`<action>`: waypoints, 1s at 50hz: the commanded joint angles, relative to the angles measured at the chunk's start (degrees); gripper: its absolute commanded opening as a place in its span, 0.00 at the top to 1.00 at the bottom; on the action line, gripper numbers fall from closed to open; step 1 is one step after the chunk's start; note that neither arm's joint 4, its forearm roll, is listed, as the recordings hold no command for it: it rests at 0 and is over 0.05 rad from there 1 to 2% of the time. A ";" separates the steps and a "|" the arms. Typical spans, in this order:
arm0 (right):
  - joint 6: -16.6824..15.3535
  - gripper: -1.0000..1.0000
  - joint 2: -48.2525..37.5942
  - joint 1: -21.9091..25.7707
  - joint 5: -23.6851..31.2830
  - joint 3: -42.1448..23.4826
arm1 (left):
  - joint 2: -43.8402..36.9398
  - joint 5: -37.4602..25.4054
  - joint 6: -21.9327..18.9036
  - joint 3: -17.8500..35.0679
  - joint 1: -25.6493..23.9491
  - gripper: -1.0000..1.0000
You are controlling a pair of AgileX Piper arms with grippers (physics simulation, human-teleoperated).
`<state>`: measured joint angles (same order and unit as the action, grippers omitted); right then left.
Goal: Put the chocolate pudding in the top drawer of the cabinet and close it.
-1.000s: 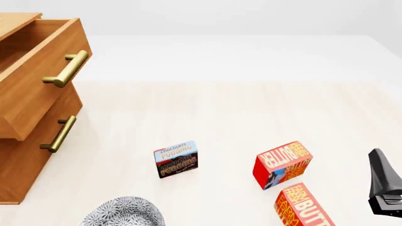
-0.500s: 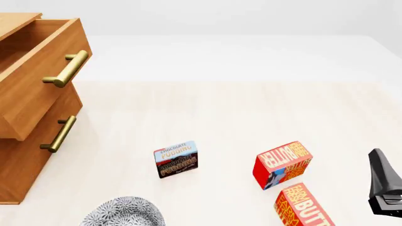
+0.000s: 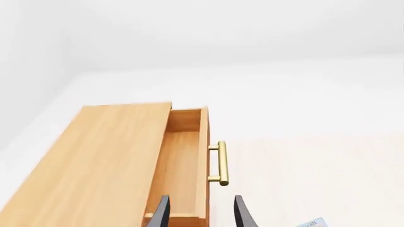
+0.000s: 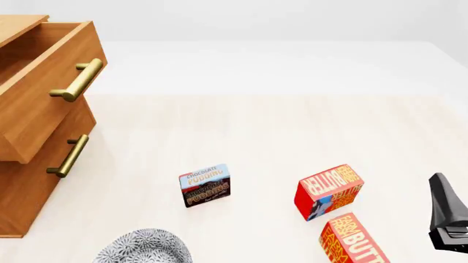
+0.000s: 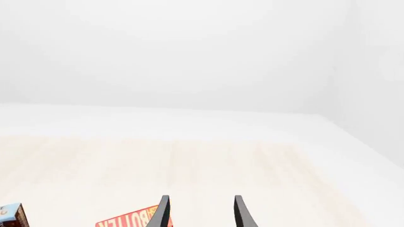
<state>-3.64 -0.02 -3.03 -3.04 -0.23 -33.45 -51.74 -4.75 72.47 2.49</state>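
Nothing is differing from the earlier front pictures: the boxes, the drawer and the right tool [image 4: 447, 222] are all sitting where they were. The chocolate pudding [image 4: 205, 185] is standing upright on the tabletop [image 4: 256, 131], well apart from the cabinet [image 4: 33, 181], whose top drawer [image 4: 44, 93] is hanging pulled out with its brass handle [image 4: 76, 80] showing.

The right tool is being cut off by the front view's edge; its wrist view is showing both fingers [image 5: 162, 213] spread, gripping nothing. The left tool [image 3: 200, 213] is staying out of the front view; its wrist view is showing fingers likewise spread, hanging over the open drawer's front edge, empty.

Two butter boxes [image 4: 329, 192] are sitting to the pudding's right, the nearer one [image 4: 352, 240] partly cropped. A speckled grey object [image 4: 144, 247] is being cropped at the near edge, its kind unclear.
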 commanded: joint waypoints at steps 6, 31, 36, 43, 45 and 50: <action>0.73 0.00 0.00 0.50 0.58 0.05 | -6.79 -2.94 2.04 0.70 -0.55 0.00; 0.76 0.00 0.00 0.49 0.59 0.05 | -15.18 0.70 3.90 -0.69 -1.13 0.00; 0.76 0.00 0.00 0.49 0.58 0.05 | -16.58 1.94 4.34 -1.24 -1.07 0.00; 0.75 0.00 0.00 0.51 0.59 0.05 | -18.35 3.89 5.81 -2.79 -1.24 0.00; 0.75 0.00 0.00 0.49 0.56 0.05 | -18.59 4.18 5.53 -2.79 -0.57 0.00; 0.75 0.00 0.00 0.50 0.58 0.05 | -18.79 4.70 5.22 -3.41 -0.54 0.00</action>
<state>-3.64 -0.01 -3.03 -3.04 -0.23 -50.62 -50.25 -0.05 71.76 1.87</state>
